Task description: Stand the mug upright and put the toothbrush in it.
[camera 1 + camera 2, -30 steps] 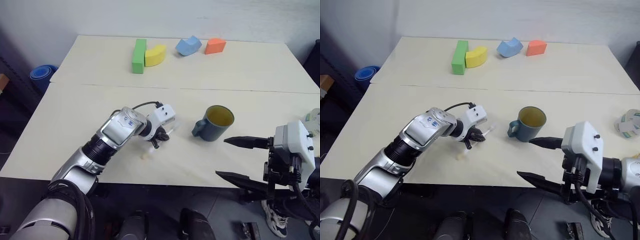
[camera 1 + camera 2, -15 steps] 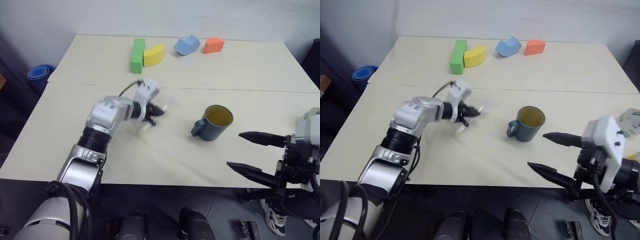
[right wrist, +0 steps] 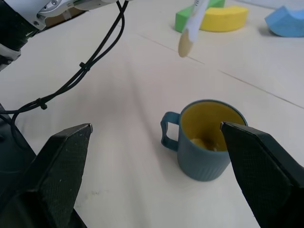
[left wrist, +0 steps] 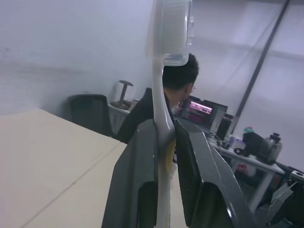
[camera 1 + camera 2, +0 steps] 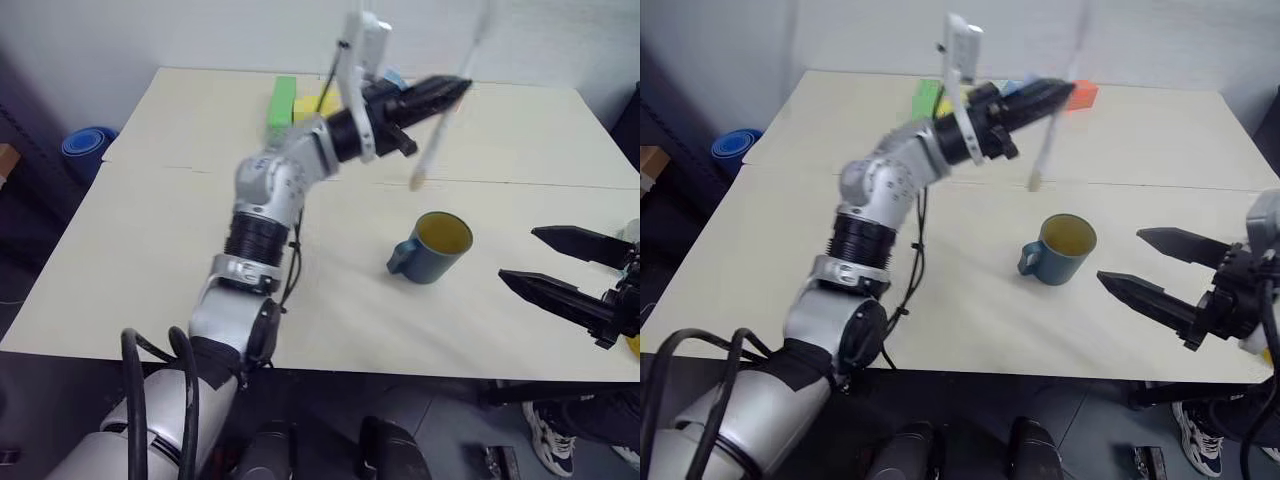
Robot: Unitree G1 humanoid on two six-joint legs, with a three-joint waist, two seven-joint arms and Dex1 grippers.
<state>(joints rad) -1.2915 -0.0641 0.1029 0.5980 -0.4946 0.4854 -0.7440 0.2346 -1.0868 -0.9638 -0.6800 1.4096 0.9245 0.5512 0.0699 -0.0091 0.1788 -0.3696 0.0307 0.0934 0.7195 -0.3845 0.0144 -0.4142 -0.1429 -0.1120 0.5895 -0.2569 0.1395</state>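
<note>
The teal mug [image 5: 432, 247] stands upright on the table [image 5: 150, 250], yellow inside, handle toward my left. Raised high above the table, my left gripper [image 5: 455, 88] is shut on the pale toothbrush [image 5: 431, 150]. The brush hangs slanted, its lower handle end [image 3: 186, 42] in the air beyond the mug and its bristled head [image 4: 171, 33] uppermost. In the left wrist view both fingers [image 4: 142, 161] press against the handle. To the right of the mug my right gripper [image 5: 545, 262] is open with nothing in it, its fingers [image 3: 256, 156] spread above the table.
Foam blocks lie at the table's far side: green [image 5: 283, 100], yellow [image 3: 223, 16], blue [image 3: 287, 21] and orange [image 5: 1085, 95]. A blue roll [image 5: 85, 145] lies on the floor beyond the left edge. A seated person [image 4: 175, 90] is in the background.
My left arm has lifted the toothbrush off the table and swung it up and rightward to above and beyond the mug. The right gripper has drifted right, still open.
</note>
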